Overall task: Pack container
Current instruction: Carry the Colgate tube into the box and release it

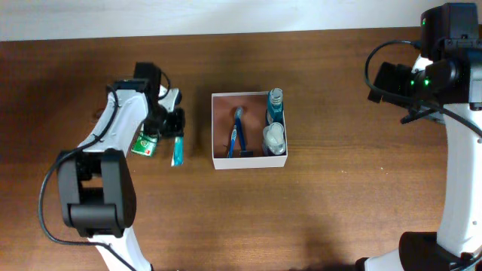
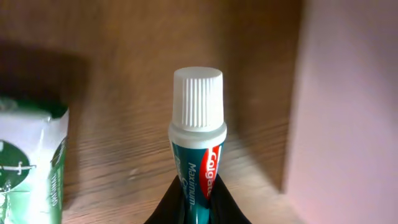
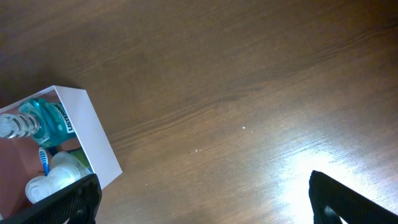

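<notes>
The container [image 1: 250, 161] sits near the middle of the table [image 1: 339, 196] in my overhead view, a shallow square box with white walls and a pinkish-brown floor, open at the top. Inside it, a blue toothbrush [image 1: 236, 134] lies along the middle, running from 12 to 6 o'clock. A teal bottle [image 1: 276, 107] fills the 1 o'clock corner, and a clear bottle with a white top [image 1: 274, 138] lies just below it at about 4 o'clock, against the right wall. At 9 o'clock from the container, a short way off its left wall, my left pincer [image 2: 196, 206] is pressed together on a toothpaste tube [image 1: 178, 150]. On the left wrist camera the two dark fingers pinch the teal body of the tube, and its ribbed white cap [image 2: 198, 99] points away from them. From overhead the tube reaches toward 6 o'clock from the pincer. I cannot tell whether the tube is resting on the wood or held just off it. Just beside the tube, at its 9 o'clock, lies a green and white packet [image 1: 144, 143], partly under the left arm. Well apart from all this, at 2 o'clock from the container, the right arm hangs over bare wood. The right wrist camera shows my right pincer [image 3: 204, 180] spread wide with only the table between its fingers, and the container's corner at its 9 o'clock.
</notes>
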`<state>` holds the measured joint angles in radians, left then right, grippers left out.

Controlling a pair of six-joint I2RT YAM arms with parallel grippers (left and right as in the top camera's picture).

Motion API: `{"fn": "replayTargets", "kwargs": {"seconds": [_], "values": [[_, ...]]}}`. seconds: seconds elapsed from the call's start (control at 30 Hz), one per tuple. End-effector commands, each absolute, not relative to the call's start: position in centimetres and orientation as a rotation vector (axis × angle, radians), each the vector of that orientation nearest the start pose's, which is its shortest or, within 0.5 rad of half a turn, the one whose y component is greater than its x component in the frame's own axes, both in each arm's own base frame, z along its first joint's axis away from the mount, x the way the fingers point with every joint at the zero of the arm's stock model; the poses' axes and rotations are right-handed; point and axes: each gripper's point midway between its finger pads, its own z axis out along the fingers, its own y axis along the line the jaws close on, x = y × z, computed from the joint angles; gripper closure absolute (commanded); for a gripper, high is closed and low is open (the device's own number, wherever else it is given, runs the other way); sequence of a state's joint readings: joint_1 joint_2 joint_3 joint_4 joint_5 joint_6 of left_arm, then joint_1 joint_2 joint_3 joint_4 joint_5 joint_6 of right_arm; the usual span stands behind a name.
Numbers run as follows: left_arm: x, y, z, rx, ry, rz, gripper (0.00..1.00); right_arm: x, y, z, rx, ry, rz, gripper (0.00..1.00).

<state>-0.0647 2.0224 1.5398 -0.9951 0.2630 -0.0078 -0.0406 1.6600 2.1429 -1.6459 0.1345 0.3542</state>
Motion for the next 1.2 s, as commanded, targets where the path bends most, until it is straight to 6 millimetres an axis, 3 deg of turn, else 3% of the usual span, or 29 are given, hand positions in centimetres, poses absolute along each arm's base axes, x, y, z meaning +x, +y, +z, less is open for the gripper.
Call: {"fn": "replayTargets", "kwargs": {"seconds": [0.0,0.2,0.33,0.5,0.77,1.17], "values": [[41.6,-10.3,13.0,0.139,2.835,-0.513,0.99,32.9,-4.0,32.0,0.572,2.652,-0.108,0.02],[41.6,-13.7,18.1,0.097,2.709,-0.566,1.00,32.9,-4.0,32.0,0.571,2.652,-0.108,0.02],[41.3,-17.1,19.0,0.079,2.680,-0.609,1.00,32.9,-4.0,32.0,0.572,2.652,-0.108,0.01],[41.5,-19.6,18.9,0.054,2.639,-0.445,0.99,32.9,-4.0,32.0,0.572,2.652,-0.108,0.02],[41.2,-22.7,17.3,0.097,2.591,-0.197,0.99,32.9,-4.0,32.0,0.572,2.652,-0.108,0.02],[41.7,-22.6,11.5,0.013,2.702,-0.115,1.00,32.9,-4.0,32.0,0.572,2.652,-0.108,0.02]]}}
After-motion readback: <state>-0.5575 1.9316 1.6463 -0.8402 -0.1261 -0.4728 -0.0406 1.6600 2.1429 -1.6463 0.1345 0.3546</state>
